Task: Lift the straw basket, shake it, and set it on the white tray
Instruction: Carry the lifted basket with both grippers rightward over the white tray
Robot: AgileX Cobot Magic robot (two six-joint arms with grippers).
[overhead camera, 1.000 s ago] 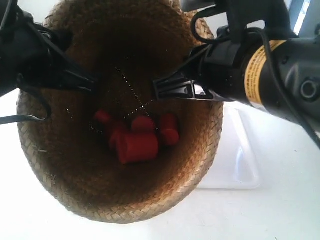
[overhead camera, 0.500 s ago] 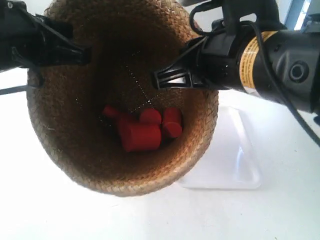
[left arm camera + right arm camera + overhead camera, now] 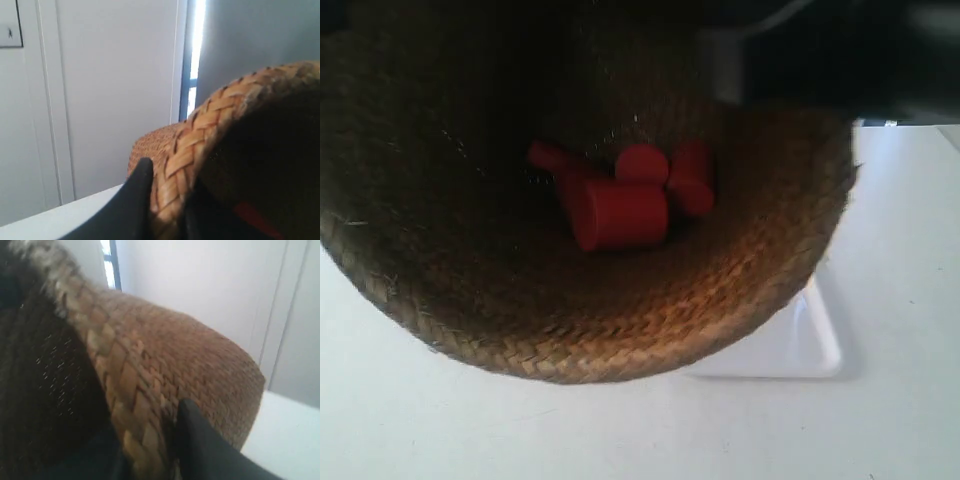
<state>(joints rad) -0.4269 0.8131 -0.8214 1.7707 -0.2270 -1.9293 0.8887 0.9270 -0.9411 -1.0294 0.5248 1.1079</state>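
Observation:
The straw basket (image 3: 620, 320) fills the exterior view, lifted close to the camera, with several red cylinders (image 3: 620, 212) lying in its bottom. My left gripper is out of sight in that view. In the left wrist view my left gripper (image 3: 167, 210) is shut on the basket's braided rim (image 3: 200, 140), one finger outside and one inside. In the right wrist view my right gripper (image 3: 150, 450) is likewise shut on the braided rim (image 3: 120, 375), with a black finger (image 3: 200, 445) against the outer wall. The white tray (image 3: 800, 345) lies on the table below, mostly hidden by the basket.
The white tabletop (image 3: 900, 300) spreads around the tray. A dark mass (image 3: 820, 60) crosses the top right of the exterior view. Pale walls and a door frame (image 3: 50, 100) show behind the basket in the wrist views.
The basket has risen toward the exterior camera and shifted right, now filling the view. My left gripper, visible earlier on its rim, has passed out of that view.

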